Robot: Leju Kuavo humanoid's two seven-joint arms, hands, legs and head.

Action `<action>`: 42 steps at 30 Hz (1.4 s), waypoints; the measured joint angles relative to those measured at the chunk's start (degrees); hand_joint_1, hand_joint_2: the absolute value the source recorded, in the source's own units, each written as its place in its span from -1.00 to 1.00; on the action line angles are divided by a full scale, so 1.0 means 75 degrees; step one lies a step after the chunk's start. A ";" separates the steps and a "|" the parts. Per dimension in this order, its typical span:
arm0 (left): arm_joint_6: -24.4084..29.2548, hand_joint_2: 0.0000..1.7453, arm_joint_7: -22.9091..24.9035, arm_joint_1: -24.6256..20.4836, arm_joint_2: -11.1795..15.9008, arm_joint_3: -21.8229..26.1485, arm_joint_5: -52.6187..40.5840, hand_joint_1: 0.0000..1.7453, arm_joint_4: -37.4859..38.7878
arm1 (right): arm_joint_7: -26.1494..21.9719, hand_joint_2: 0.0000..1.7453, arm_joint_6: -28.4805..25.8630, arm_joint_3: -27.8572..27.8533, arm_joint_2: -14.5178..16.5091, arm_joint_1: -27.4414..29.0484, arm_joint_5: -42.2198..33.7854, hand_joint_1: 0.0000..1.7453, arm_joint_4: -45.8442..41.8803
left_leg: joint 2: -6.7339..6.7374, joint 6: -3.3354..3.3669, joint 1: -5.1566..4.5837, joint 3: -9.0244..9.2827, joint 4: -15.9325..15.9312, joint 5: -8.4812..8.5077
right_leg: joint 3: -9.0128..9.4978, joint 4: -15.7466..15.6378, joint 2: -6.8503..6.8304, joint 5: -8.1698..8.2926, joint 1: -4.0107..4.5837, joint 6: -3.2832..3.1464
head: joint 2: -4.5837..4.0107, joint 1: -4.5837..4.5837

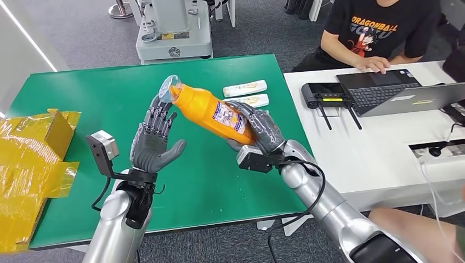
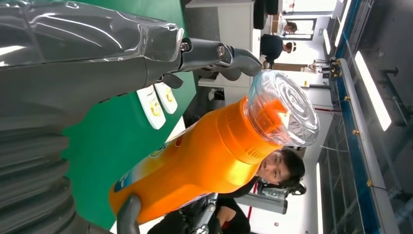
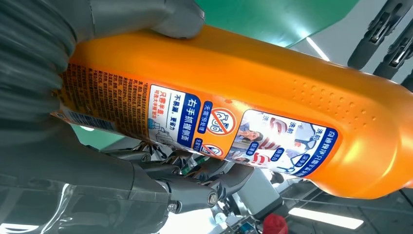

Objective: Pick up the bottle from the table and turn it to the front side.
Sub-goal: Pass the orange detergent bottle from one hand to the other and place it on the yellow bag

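R hand [image 1: 262,131] is gripping the orange bottle [image 1: 211,112] by its base end, holding it tilted above the green table [image 1: 82,93], clear cap [image 1: 167,87] pointing up-left. L hand [image 1: 155,141] is hovering palm-up w/ fingers spread, fingertips [image 1: 160,112] right by the cap, holding nothing.

We saw even, bright indoor light, with long ceiling strip lamps [image 2: 372,90] glowing white in the left wrist view. Shadows on the green counter [image 1: 66,98] were soft and faint. The clear plastic cap [image 2: 287,105] of the orange plastic bottle [image 3: 272,87] carried small glints. In both wrist views the nearest grey hand parts were blurred, and the background looked soft.
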 joint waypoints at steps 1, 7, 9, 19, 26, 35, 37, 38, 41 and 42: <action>0.0070 1.00 -0.0002 -0.0021 -0.0010 -0.0022 -0.0038 -1.00 0.0012 | 0.0011 1.00 -0.0005 0.0024 0.0049 -0.0019 -0.0001 1.00 0.0009 | 0.0001 0.0000 0.0000 0.0000 0.0000 0.0000 | 0.0000 0.0000 0.0000 0.0000 0.0000 0.0000 | 0.0000 -0.0001; 0.0449 1.00 0.0020 -0.0132 -0.0071 -0.0108 -0.0192 -1.00 0.0158 | 0.0032 1.00 0.0066 0.0238 0.0399 -0.0226 -0.0079 1.00 0.0090 | 0.0002 0.0000 0.0001 0.0000 0.0000 0.0001 | -0.0003 0.0001 0.0003 0.0000 0.0000 0.0000 | 0.0000 -0.0001; 0.0599 1.00 0.0020 -0.0170 -0.0083 -0.0108 -0.0250 -1.00 0.0241 | 0.0032 1.00 0.0089 0.0312 0.0536 -0.0317 -0.0122 1.00 0.0151 | 0.0005 -0.0001 0.0001 0.0000 0.0000 0.0001 | -0.0003 0.0002 0.0005 0.0000 0.0001 -0.0001 | 0.0000 -0.0001; 0.1086 1.00 -0.0005 -0.0283 -0.0084 -0.0098 -0.0388 -1.00 0.0780 | 0.0010 1.00 0.0259 0.0613 0.1086 -0.0685 -0.0269 1.00 0.0317 | 0.0008 -0.0001 0.0001 -0.0001 -0.0001 0.0001 | -0.0005 0.0002 0.0008 0.0000 0.0001 -0.0001 | 0.0000 -0.0001; 0.1213 1.00 -0.0085 -0.0285 -0.0069 -0.0044 -0.0333 -1.00 0.0879 | -0.0025 1.00 0.0345 0.0740 0.1320 -0.0728 -0.0519 1.00 0.0562 | 0.0005 -0.0001 0.0001 -0.0004 -0.0001 0.0001 | -0.0005 0.0002 0.0006 0.0000 0.0000 -0.0001 | 0.0000 0.0000; 0.1300 1.00 -0.0122 -0.0283 -0.0059 -0.0020 -0.0283 -1.00 0.0883 | -0.0075 1.00 0.0348 0.0851 0.1623 -0.0710 -0.0631 1.00 0.1008 | 0.0005 -0.0001 0.0001 -0.0004 -0.0001 0.0001 | -0.0006 0.0002 0.0006 0.0000 0.0000 -0.0001 | 0.0000 0.0000; 0.1306 1.00 -0.0122 -0.0277 -0.0052 -0.0017 -0.0278 -1.00 0.0883 | -0.0087 1.00 0.0342 0.0874 0.1646 -0.0682 -0.0632 1.00 0.1075 | 0.0004 -0.0001 0.0001 -0.0004 -0.0001 0.0001 | -0.0006 0.0002 0.0006 0.0000 0.0000 -0.0001 | 0.0000 0.0001; 0.1308 1.00 -0.0122 -0.0272 -0.0045 -0.0013 -0.0276 -1.00 0.0883 | -0.0091 1.00 0.0340 0.0880 0.1651 -0.0670 -0.0632 1.00 0.1103 | 0.0005 -0.0001 0.0001 -0.0004 -0.0001 0.0001 | -0.0006 0.0002 0.0006 0.0000 0.0000 -0.0001 | 0.0000 0.0001; 0.1311 1.00 -0.0122 -0.0264 -0.0017 0.0007 -0.0276 -1.00 0.0883 | -0.0094 1.00 0.0349 0.0889 0.1652 -0.0633 -0.0629 1.00 0.1182 | 0.0005 -0.0001 0.0001 -0.0004 -0.0001 0.0001 | -0.0006 0.0001 0.0006 0.0000 0.0000 -0.0001 | 0.0000 0.0001; 0.1312 1.00 -0.0122 -0.0262 -0.0012 0.0015 -0.0277 -1.00 0.0883 | -0.0094 1.00 0.0354 0.0892 0.1652 -0.0614 -0.0626 1.00 0.1206 | 0.0005 -0.0001 0.0001 -0.0004 -0.0001 0.0001 | -0.0006 0.0001 0.0006 0.0000 0.0000 -0.0001 | 0.0000 0.0001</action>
